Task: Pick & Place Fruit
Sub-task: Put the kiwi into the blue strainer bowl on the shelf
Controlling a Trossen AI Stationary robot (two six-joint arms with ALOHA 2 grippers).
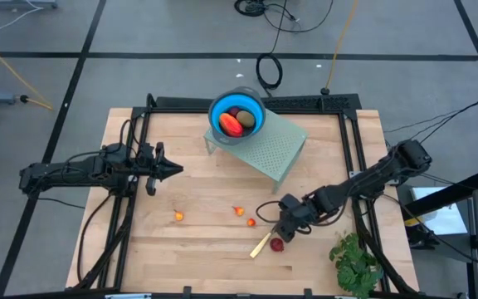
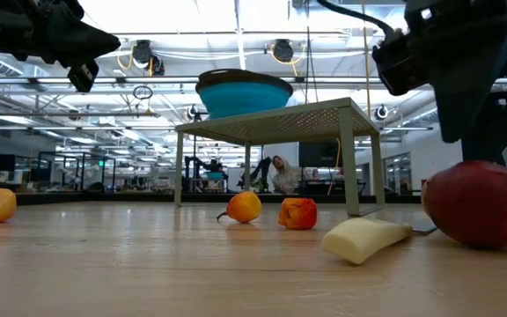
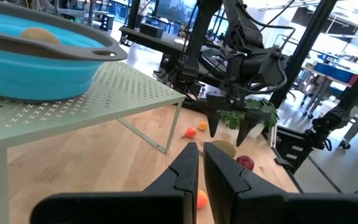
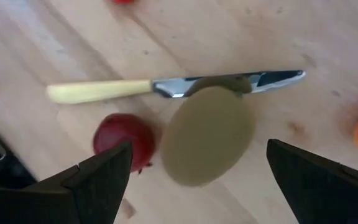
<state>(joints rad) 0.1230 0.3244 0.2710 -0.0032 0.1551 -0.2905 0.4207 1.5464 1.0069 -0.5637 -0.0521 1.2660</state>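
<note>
So the right gripper (image 4: 194, 180) is hovering with its fingers spread wide over a brownish-green oval fruit (image 4: 207, 137) that's lying on the blade of a pale-handled knife (image 4: 104, 91), near the front right of the wooden table (image 1: 197, 178), with a dark red ball (image 4: 124, 138) just beside it. Left gripper (image 3: 201, 165) is hanging clenched and empty over the left side, while more fruit is sitting in the blue bowl (image 1: 219, 113) on the pale green perforated stand (image 1: 276, 149) at the far middle. Three tiny orange-red pieces (image 1: 178, 216) are lying scattered on the wood between the arms.
</note>
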